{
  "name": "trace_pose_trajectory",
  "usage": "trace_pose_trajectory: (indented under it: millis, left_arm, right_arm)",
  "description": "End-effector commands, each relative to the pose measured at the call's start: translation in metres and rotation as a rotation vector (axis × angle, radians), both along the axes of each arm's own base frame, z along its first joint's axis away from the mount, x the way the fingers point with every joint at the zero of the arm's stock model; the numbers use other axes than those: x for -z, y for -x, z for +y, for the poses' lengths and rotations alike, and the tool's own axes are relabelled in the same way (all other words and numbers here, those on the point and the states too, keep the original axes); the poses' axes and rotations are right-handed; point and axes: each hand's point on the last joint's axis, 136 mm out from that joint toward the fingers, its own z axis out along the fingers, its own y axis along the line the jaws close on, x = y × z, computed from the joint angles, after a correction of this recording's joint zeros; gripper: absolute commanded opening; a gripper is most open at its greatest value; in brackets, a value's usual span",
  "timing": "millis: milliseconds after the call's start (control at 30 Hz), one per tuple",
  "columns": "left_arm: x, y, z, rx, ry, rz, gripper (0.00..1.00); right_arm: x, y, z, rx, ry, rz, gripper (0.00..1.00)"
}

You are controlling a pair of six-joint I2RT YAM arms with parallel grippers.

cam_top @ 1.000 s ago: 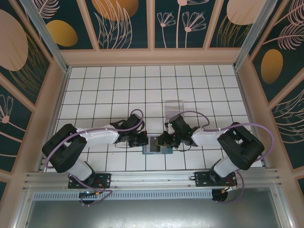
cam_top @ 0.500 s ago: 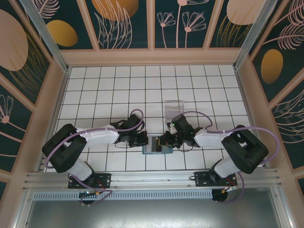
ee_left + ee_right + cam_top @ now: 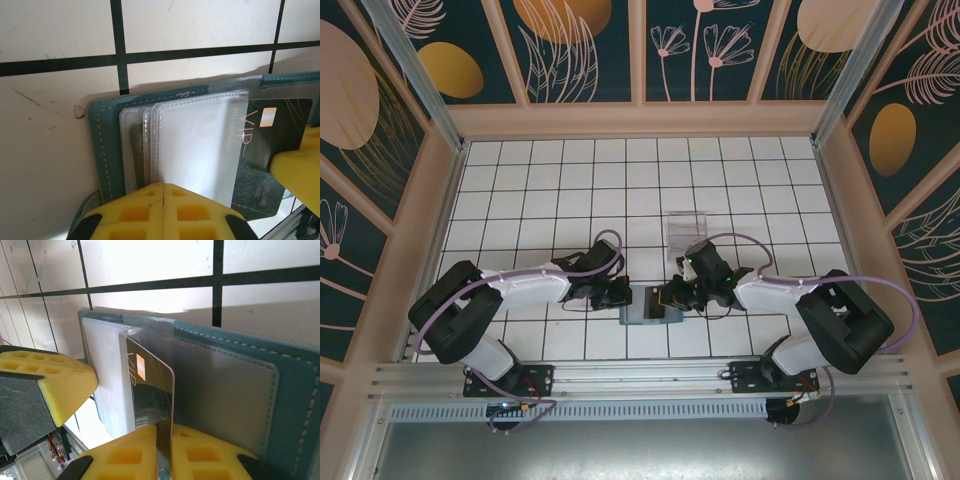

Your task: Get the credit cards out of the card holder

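Edges of the card holder (image 3: 105, 150) are hiding under the left claw (image 3: 162, 200), its fingers pressing together, and the right claw (image 3: 164, 437), which is clamping the dark credit card (image 3: 150, 395) pointing toward 3 o'clock. Holder is lying open at 6 o'clock on the bench (image 3: 570, 200), long axis 9 to 3.

1. left arm (image 3: 525, 288): reached low toward centre; left gripper (image 3: 163, 186) pointed down, fingers pressed together.
2. right arm (image 3: 775, 290): reached low inward, opposite first; right gripper (image 3: 164, 429) clamped on edge of dark card (image 3: 150, 385).
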Motion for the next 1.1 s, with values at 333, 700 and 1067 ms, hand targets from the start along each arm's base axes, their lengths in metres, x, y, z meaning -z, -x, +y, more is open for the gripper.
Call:
trace_pose_trajectory:
  millis: [333, 700, 1067]
  left_arm:
    - [0.014, 0.008, 0.010, -0.002, -0.066, 0.037, 0.02]
    - [0.015, 0.008, 0.009, 0.004, -0.062, 0.036, 0.02]
    - [0.015, 0.008, 0.009, 0.012, -0.062, 0.031, 0.02]
  right_arm:
    - [-0.030, -0.004, -0.020, 0.030, 0.046, -0.054, 0.10]
    - [-0.043, -0.013, -0.019, 0.045, 0.040, -0.088, 0.04]
    - [-0.074, -0.040, -0.030, 0.011, 0.139, -0.263, 0.00]
